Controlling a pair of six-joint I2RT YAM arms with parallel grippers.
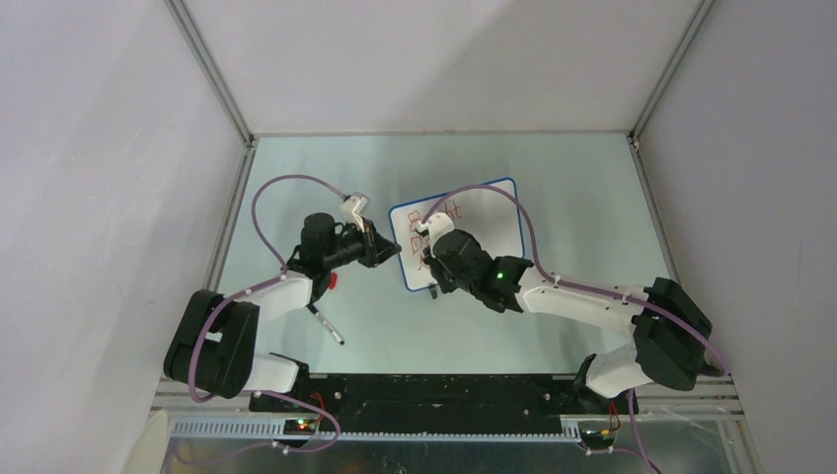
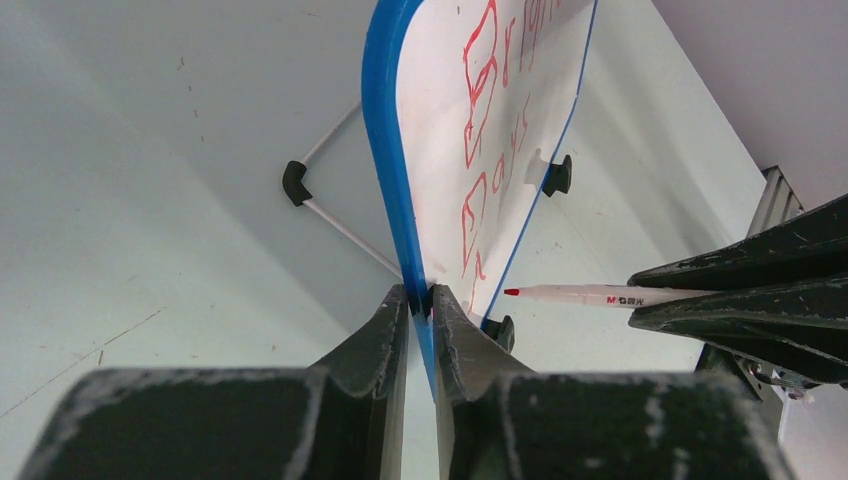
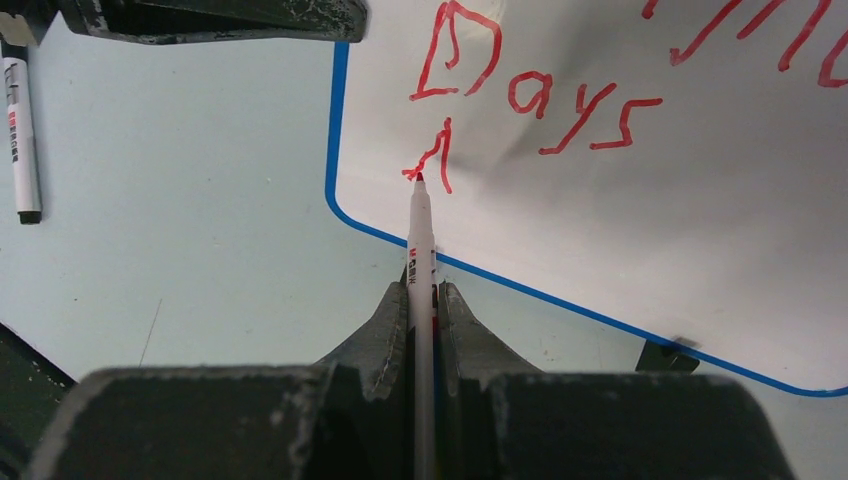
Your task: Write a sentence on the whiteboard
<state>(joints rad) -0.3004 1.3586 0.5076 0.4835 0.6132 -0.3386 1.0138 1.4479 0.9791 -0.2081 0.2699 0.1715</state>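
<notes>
standing by the pale green table (image 1: 572,197), i am looking at the small white whiteboard with a thin blue rim and rounded corners (image 1: 489,222), which is sitting near the middle of the surface, turned askew between the two arms. from above, the red handwritten sentence (image 1: 434,222) is showing only as faint marks, half hidden under the right arm. the right wrist camera is giving what the overhead view is not: "days" is reading clearly on the second line, and the red tip of a slim white marker pen (image 3: 421,240) is touching a first peaked stroke just below it, near the board's lower left corner. the right gripper (image 3: 423,290) is squeezing that pen's barrel between its black fingers, pen pointing straight out ahead. the left wrist camera is showing the board edge-on: the left gripper (image 2: 420,295) is pinching the blue rim from both sides, jaws nearly together with only the board's thickness between them. this view is also catching a small black clip foot (image 2: 557,175) on the far edge. overhead, the left arm is reaching in from the left with its elbow bent, the right arm is stretching in low from the right with its wrist over the board, and a second pen with a dark cap (image 1: 326,324) is lying loose on the table beside the left arm.
</notes>
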